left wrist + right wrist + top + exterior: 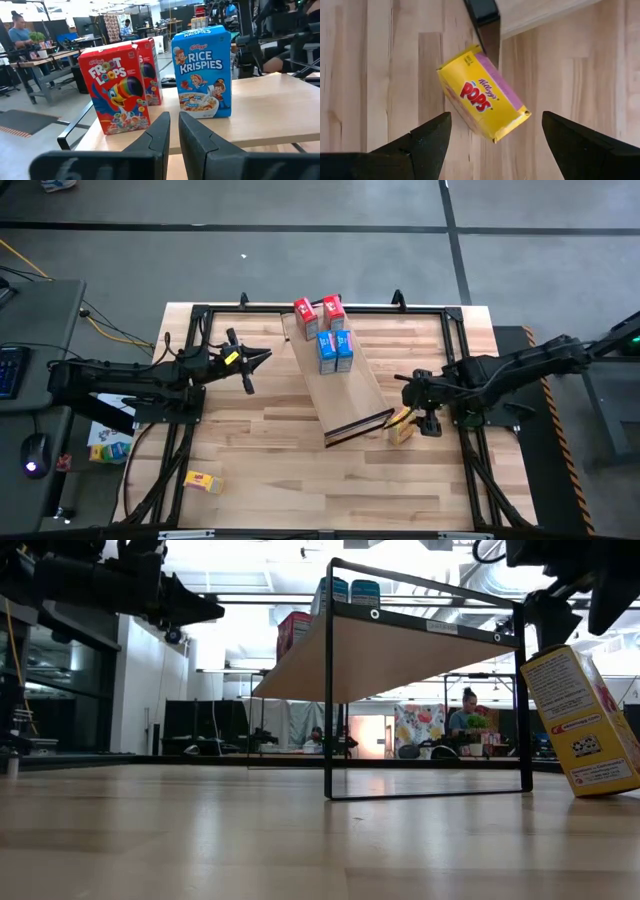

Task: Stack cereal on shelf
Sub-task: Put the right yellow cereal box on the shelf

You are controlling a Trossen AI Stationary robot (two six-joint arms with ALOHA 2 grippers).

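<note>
Atop the butcher-block table [260, 450], the light-wood shelf [345, 395] stands angled between the two arms, carrying four small cereal boxes at its far end: two red boxes [305, 317] side by side and, just in front of them, two blue boxes [327, 351], all upright. Seen from the left wrist, the red Froot Loops and blue Rice Krispies fronts face the left gripper [266, 356], which hangs level beside the shelf's far end with its fingers pressed nearly together and nothing between them. Over by the shelf's near end lip, the right gripper [492, 137] hovers above a yellow box [482, 97] of Pops with its jaws spread wide on either side, not touching the cardboard; that box sits tilted on the tabletop just beside the shelf's dark corner. A second yellow box [203, 480] lies well apart near the table's front left edge. Beyond the table, people sit at desks across the room.
</note>
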